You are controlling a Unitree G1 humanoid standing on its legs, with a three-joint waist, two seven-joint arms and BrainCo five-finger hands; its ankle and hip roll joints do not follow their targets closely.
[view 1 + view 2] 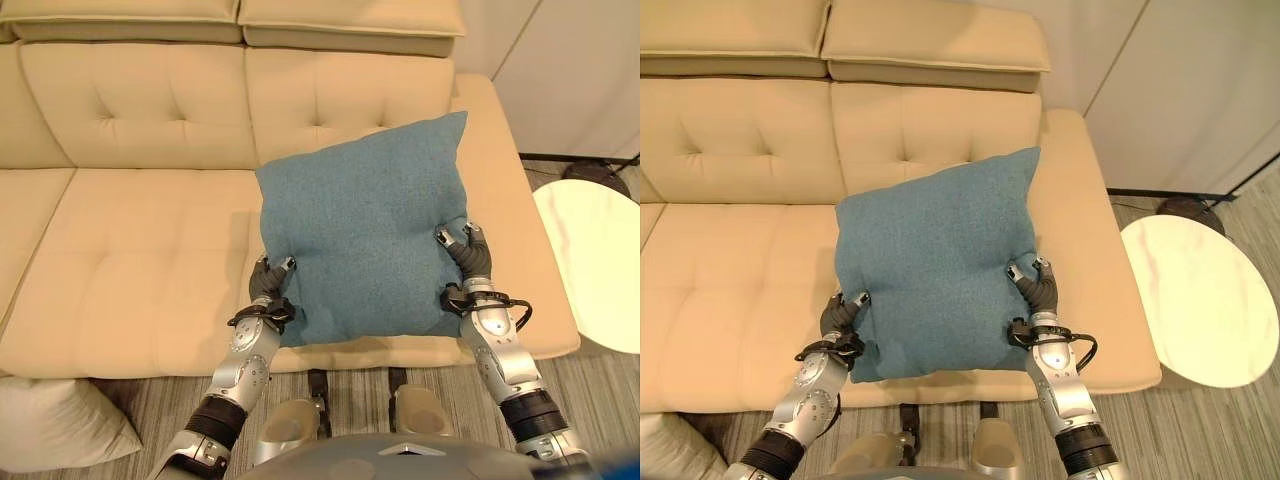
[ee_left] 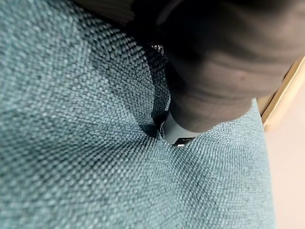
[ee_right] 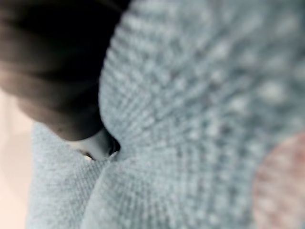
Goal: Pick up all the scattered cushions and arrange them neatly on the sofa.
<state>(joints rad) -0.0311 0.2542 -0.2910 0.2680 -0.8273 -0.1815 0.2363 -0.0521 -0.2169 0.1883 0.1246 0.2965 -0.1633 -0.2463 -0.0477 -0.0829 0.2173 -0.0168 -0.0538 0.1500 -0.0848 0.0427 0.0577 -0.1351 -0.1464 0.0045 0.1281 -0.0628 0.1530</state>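
Note:
A teal blue cushion [image 1: 365, 230] leans tilted over the right-hand seat of the beige sofa [image 1: 140, 260], its top corner against the backrest. My left hand [image 1: 268, 285] grips its lower left edge and my right hand [image 1: 468, 255] grips its right edge. Each thumb presses onto the front of the fabric while the fingers are tucked behind it. In the left wrist view the thumb [image 2: 178, 133] digs into the teal weave [image 2: 95, 143]. A white cushion [image 1: 50, 425] lies on the floor by the sofa's front left.
A round white side table [image 1: 595, 260] stands right of the sofa's arm. The left and middle seats of the sofa are bare. Striped grey carpet [image 1: 590, 375] runs along the sofa's front edge.

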